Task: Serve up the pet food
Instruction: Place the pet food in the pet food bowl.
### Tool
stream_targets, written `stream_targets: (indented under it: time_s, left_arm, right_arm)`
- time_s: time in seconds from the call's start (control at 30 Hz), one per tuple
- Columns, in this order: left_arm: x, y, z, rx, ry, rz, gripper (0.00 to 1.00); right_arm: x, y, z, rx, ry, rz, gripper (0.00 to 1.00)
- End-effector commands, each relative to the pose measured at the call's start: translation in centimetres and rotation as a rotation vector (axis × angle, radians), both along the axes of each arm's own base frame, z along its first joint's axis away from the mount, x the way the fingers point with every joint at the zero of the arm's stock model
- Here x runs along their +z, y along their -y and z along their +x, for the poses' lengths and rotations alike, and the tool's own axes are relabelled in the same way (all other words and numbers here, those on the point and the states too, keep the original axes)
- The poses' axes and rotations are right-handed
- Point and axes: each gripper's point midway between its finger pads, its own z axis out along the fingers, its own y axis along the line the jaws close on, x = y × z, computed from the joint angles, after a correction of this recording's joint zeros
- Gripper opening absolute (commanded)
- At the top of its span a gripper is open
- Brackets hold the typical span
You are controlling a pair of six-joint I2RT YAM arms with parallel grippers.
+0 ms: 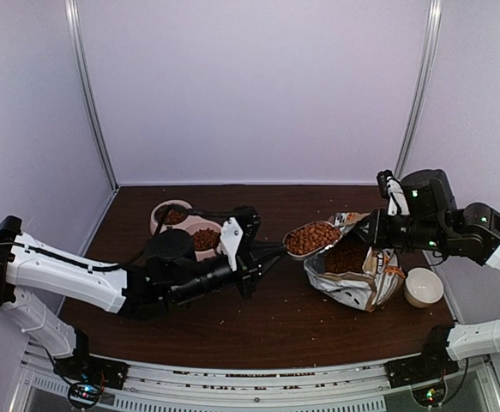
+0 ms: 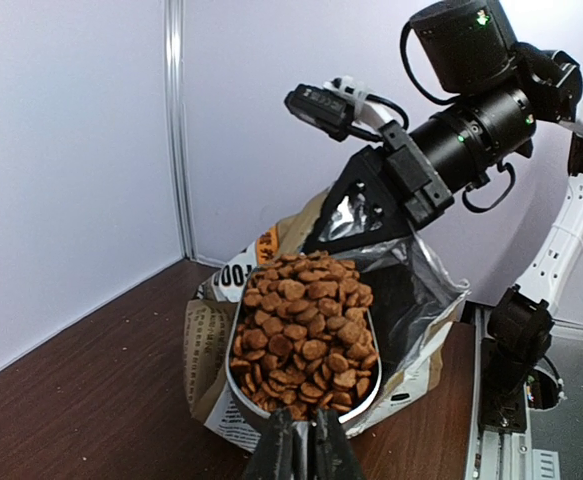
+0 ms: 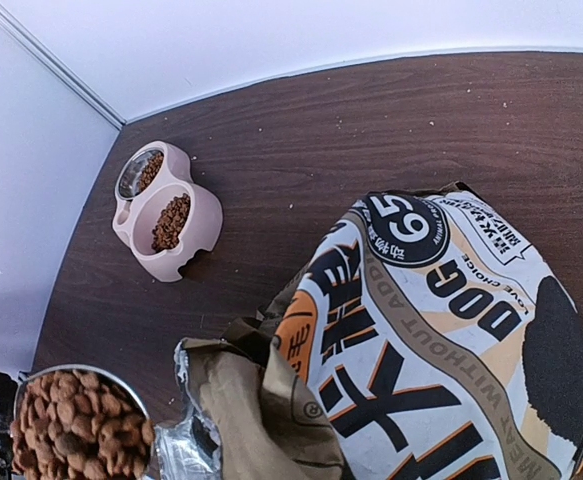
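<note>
A shiny metal scoop (image 2: 239,372) heaped with reddish-brown pet food (image 2: 306,330) hangs level just left of the open bag's (image 1: 352,283) mouth. My left gripper (image 2: 302,452) is shut on the scoop's handle. More kibble (image 1: 346,257) shows inside the bag. My right gripper (image 1: 364,230) is shut on the bag's upper rim and holds the foil-lined mouth open; its fingers are hidden in the right wrist view. The pink double-basin feeder (image 1: 200,223) stands at the back left behind my left arm, with kibble (image 3: 171,222) in both basins.
A small white bowl (image 1: 423,287) stands to the right of the bag near the table's right edge. Stray crumbs dot the dark wooden table (image 1: 275,318). White walls close in the back and both sides.
</note>
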Motion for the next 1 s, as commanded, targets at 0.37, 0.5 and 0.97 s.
stream_targets:
  time_s: [0.37, 0.5, 0.97]
  left_arm:
    - [1.2, -8.5, 5.9, 0.242, 0.029, -0.042, 0.00]
    - [0.2, -11.6, 7.7, 0.333, 0.023, -0.028, 0.00]
    - [-4.4, -22.2, 13.0, 0.616, -0.011, 0.055, 0.00]
  right_arm:
    - [3.7, 1.1, 0.8, -0.080, 0.102, 0.121, 0.00]
    - [3.6, 1.0, 0.9, -0.079, 0.101, 0.119, 0.00]
    - [3.4, 0.4, 1.3, -0.068, 0.094, 0.123, 0.00]
